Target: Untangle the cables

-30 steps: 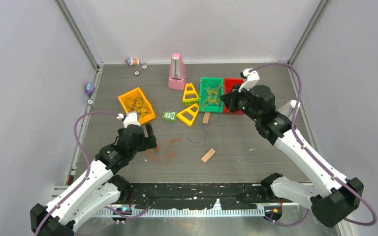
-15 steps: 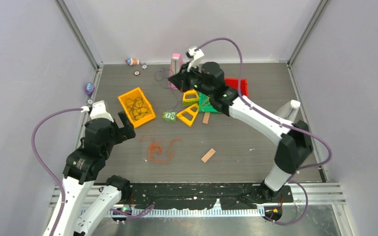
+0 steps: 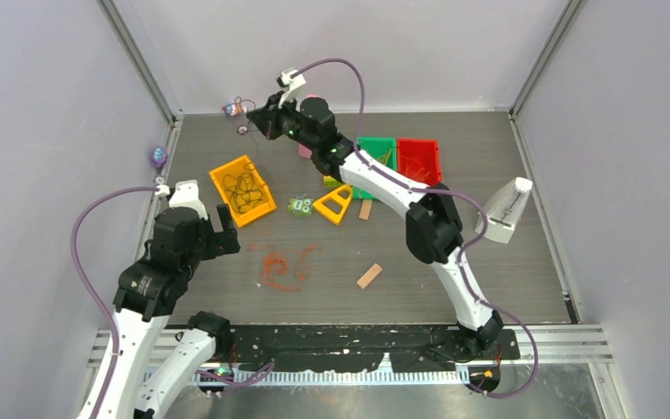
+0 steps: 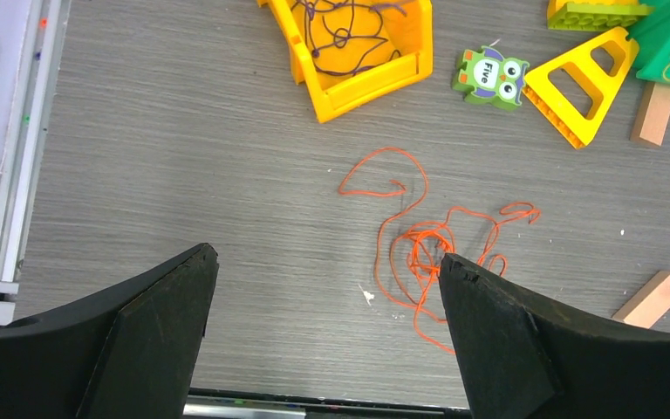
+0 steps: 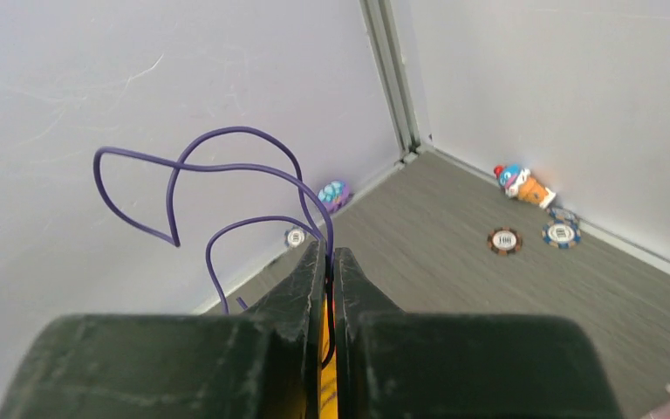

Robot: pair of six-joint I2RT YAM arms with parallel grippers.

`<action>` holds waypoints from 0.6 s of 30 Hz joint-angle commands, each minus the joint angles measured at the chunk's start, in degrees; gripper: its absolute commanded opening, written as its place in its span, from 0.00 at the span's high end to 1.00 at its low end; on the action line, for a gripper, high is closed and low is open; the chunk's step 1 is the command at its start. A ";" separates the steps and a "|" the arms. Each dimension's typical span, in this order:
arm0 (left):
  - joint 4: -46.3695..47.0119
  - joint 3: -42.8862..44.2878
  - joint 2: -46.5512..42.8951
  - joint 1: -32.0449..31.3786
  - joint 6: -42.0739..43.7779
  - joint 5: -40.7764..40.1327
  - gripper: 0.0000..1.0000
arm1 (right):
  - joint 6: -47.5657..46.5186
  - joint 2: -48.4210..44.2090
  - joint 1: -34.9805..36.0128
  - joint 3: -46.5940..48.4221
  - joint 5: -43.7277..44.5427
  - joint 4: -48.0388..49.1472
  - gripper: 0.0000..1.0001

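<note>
My right gripper (image 3: 260,118) is stretched to the back left corner, above the floor. In the right wrist view it (image 5: 327,255) is shut on a dark purple cable (image 5: 227,166) that loops up from the fingertips. An orange cable tangle (image 3: 283,264) lies loose on the table. In the left wrist view the tangle (image 4: 427,249) is just ahead of my right-hand finger. My left gripper (image 4: 327,257) is open above the table, with nothing between its fingers. More dark purple cables (image 4: 345,26) lie in the yellow bin (image 4: 366,92). Yellow cables (image 3: 373,161) fill the green bin (image 3: 359,166).
A red bin (image 3: 420,160) stands beside the green one. Near the yellow bin (image 3: 220,188) lie an owl block (image 4: 490,76) and a yellow triangle (image 4: 580,87). Two wooden blocks (image 4: 652,297) (image 4: 654,113) lie on the table. Poker chips (image 5: 504,240) and a toy figure (image 5: 522,185) sit by the back wall.
The right arm swung from over the green and red bins to the back left corner, carrying the purple cable. The left gripper opened and drew back left from the orange tangle.
</note>
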 commanded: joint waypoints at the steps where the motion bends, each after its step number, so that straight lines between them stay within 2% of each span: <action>1: 2.66 -1.08 0.12 0.42 1.39 1.47 0.00 | 1.23 6.83 1.31 9.40 1.11 7.55 0.95; 6: 3.83 -2.01 -0.20 0.43 1.57 2.14 0.01 | 1.48 13.94 2.71 13.14 2.61 10.12 0.95; 17: 4.72 -3.85 -0.99 0.43 1.78 2.52 0.01 | 0.65 10.87 5.76 -6.00 7.23 15.00 0.94; 18: 4.84 -3.87 -0.83 0.43 1.83 2.99 0.01 | 1.34 10.67 5.91 -7.05 7.00 15.47 0.90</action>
